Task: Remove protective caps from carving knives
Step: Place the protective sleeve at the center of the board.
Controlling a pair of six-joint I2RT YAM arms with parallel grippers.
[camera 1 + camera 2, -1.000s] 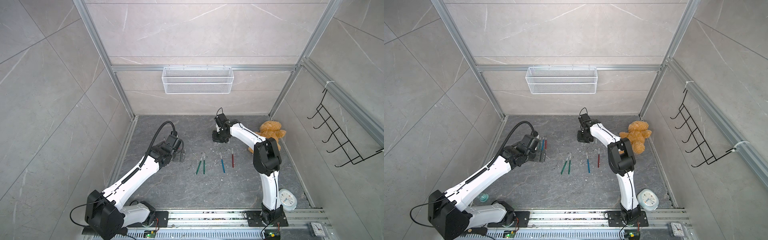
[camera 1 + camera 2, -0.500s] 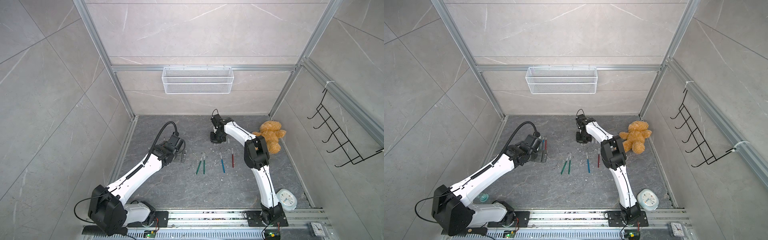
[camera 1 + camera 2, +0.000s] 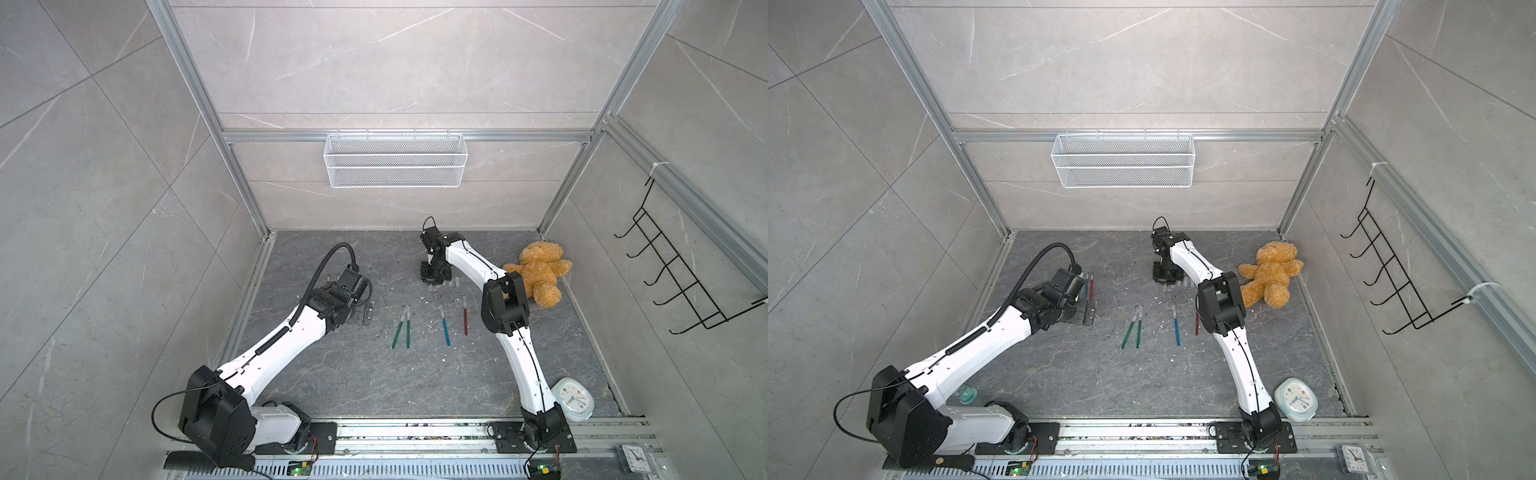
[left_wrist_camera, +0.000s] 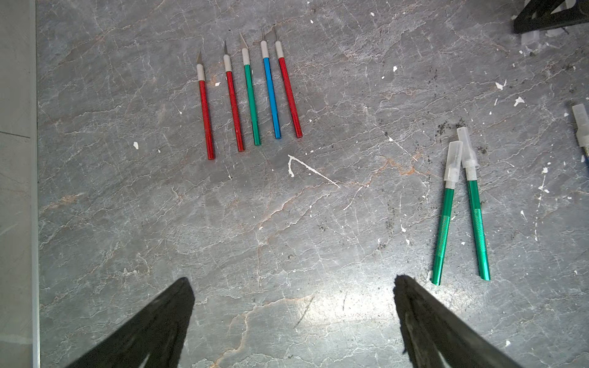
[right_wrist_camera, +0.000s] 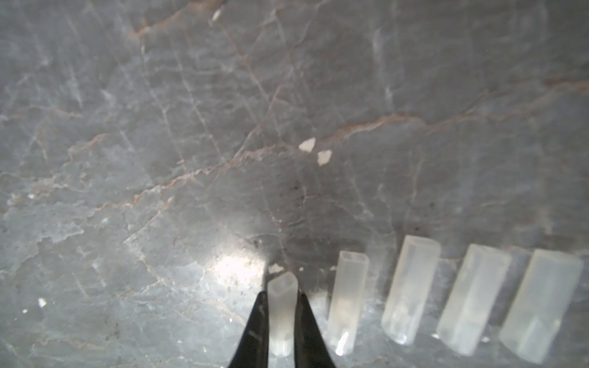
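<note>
Grey marbled surface (image 3: 374, 374) carries everything, and the largest shift on it over the last second is the right arm (image 3: 469, 262): its elbow has swung leftward and the wrist has eased a little left and lower at the far middle, while the left arm (image 3: 282, 345) has barely moved. Neither grip has altered. The right jaws are clamped on a single protective cap (image 5: 282, 315), and the left jaws stand wide apart with nothing between them, hanging over bare stone at the left. Five bare knives (image 4: 251, 95) lie in a row at the far left, blades exposed. Four capped knives remain in the middle: a green pair (image 3: 401, 328), a blue one (image 3: 444, 328) and a red one (image 3: 465, 316). The near end of one green handle lies just beside a left jaw tip. The row of loose caps (image 5: 411, 290) lies just right of the right jaws — four of them, side by side. The held cap hangs low at the left end of that row, parallel to its neighbours; whether it already touches the stone I cannot tell. By my reading the fifth cap is about to be set down — a release is what remains, then four knives more.
</note>
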